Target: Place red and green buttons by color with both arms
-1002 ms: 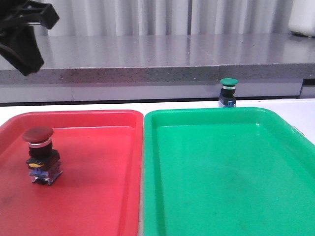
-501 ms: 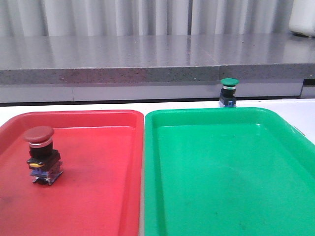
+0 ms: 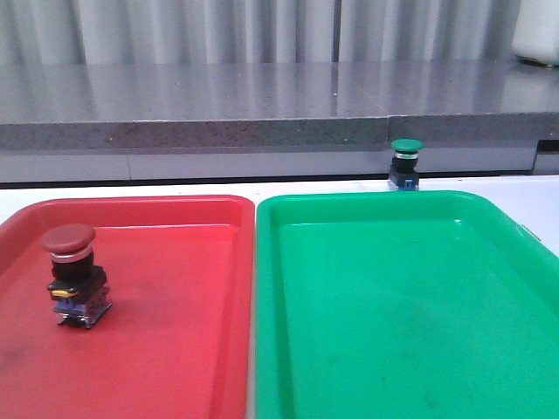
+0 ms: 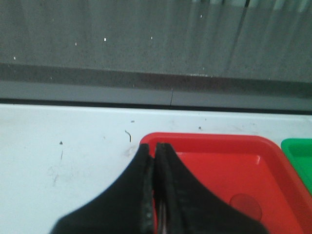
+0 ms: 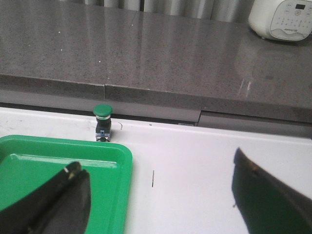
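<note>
While neither arm shows in the front view, we judge the job about half done. Nearest us, at the left, the red-capped mushroom push button with silver collar, black body and blue base point(image 3: 73, 274) stands upright inside the large red plastic tray point(image 3: 175, 349), toward its left side; we count that colour as sorted. To the right, close beside it, the large green plastic tray point(image 3: 402, 332) holds nothing.

Farther off, just beyond the far rim of the green tray, the green-capped push button of the same build point(image 3: 405, 163) stands upright on the white tabletop point(image 5: 195, 161), outside any tray. That one is left to move.

In the left wrist view the black two-fingered left gripper point(image 4: 155, 161) has its tips pressed together with nothing between them, poised above the near-left corner of the red tray and the bare table.

In the right wrist view the black right gripper point(image 5: 161, 190) is spread wide and empty, the green button well ahead of it, near the tray corner.

Farthest back runs the grey speckled stone ledge point(image 3: 262, 96), with a white appliance point(image 5: 282, 19) on it at the right.

We reckon what is left falls to the right arm: reach, grasp, set into green.
</note>
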